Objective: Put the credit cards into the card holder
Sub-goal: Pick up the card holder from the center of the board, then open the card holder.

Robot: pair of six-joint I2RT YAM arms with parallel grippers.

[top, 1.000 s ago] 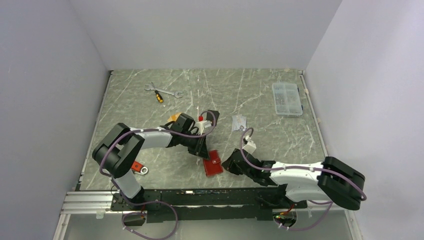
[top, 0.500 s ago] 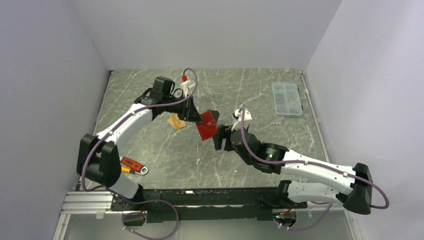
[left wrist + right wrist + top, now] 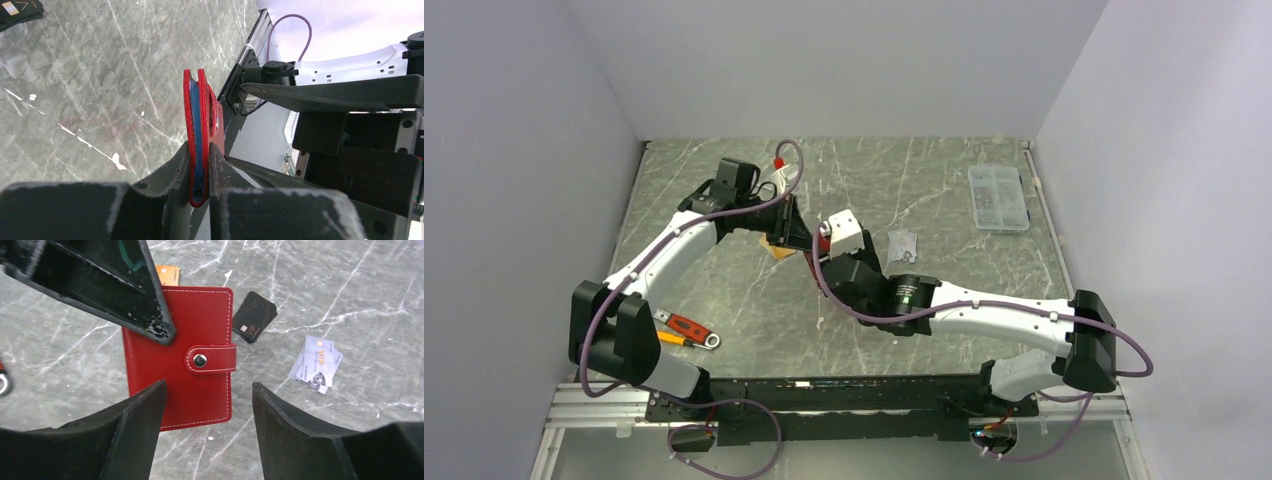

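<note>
1. The red leather-look folding card holder [image 3: 180, 365], snapped shut, is held off the marble table [image 3: 280, 270], pinched at 1 edge by the left gripper [image 3: 199, 155].
2. The right gripper [image 3: 207, 386] gapes empty, facing the snap tab [image 3: 212, 359].
3. Judged light and pliable; grip the tab edge.

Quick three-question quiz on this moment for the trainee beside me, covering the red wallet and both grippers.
1. True or false: the card holder is folded shut, its snap tab fastened.
2. Which one clamps the card holder? A) left gripper B) right gripper C) neither
3. Fill in: the right gripper's jaws stand ____ on either side of the snap tab.

Key: 1 true; 2 A; 3 open.
</note>
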